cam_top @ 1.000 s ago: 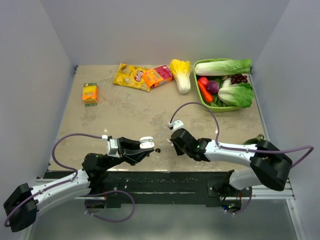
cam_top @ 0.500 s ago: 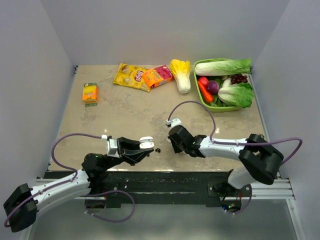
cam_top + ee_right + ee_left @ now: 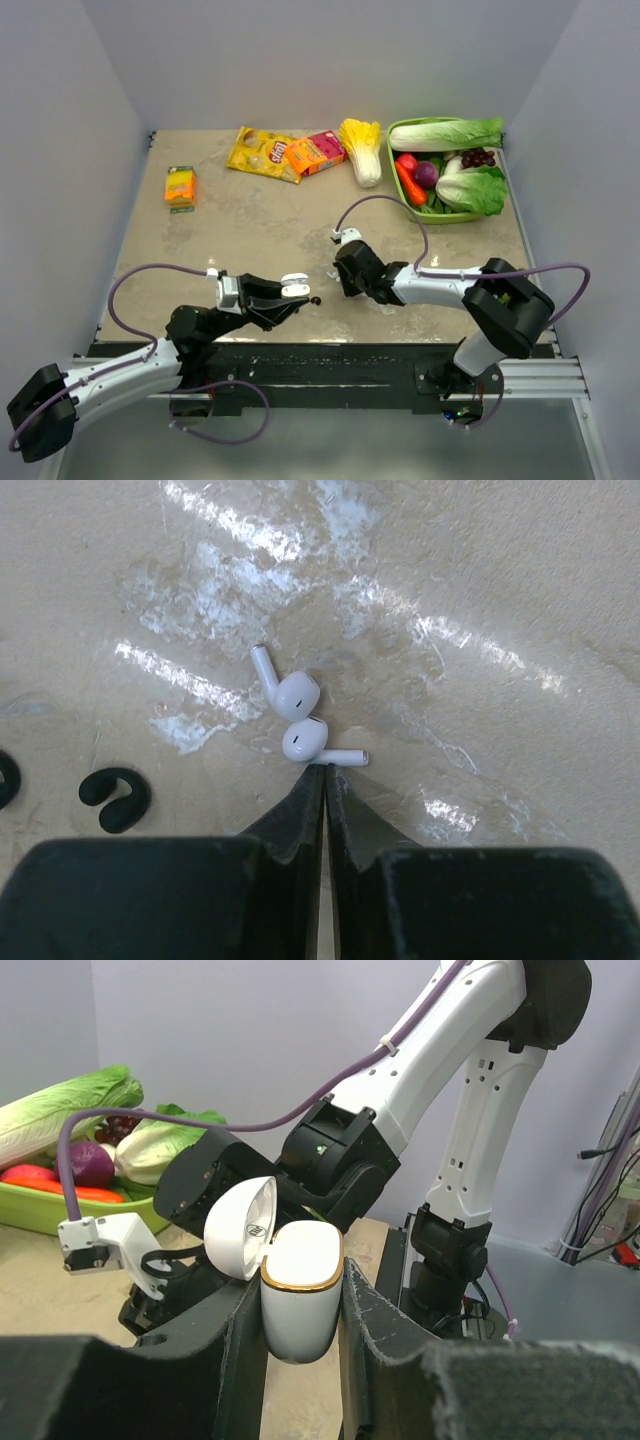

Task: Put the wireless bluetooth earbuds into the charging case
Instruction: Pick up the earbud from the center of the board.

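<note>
The left gripper [image 3: 296,289] has its jaws clamped on the sides of a white rounded plastic charging case with a gold rim [image 3: 300,1280]. The case is held upright with its hinged lid [image 3: 240,1225] swung open. The right gripper [image 3: 325,780] has its jaws pressed together and empty, with the tips just below the pair of white stemmed earbuds [image 3: 303,738] lying on the beige marbled bench [image 3: 500,600].

The step in hand looks like picking up the first white bud. The jaws must part first, then straddle the nearer bud across its rounded head. The two buds touch, so a careless squeeze may flick the upper one [image 3: 297,692] away; both look small, glossy and apt to slip.

A black C-shaped earbud [image 3: 115,798] lies at the lower left, apart from the white pair. The green basket of vegetables [image 3: 405,205] and yellow snack bag [image 3: 262,152] sit far up the frame, out of the way.
</note>
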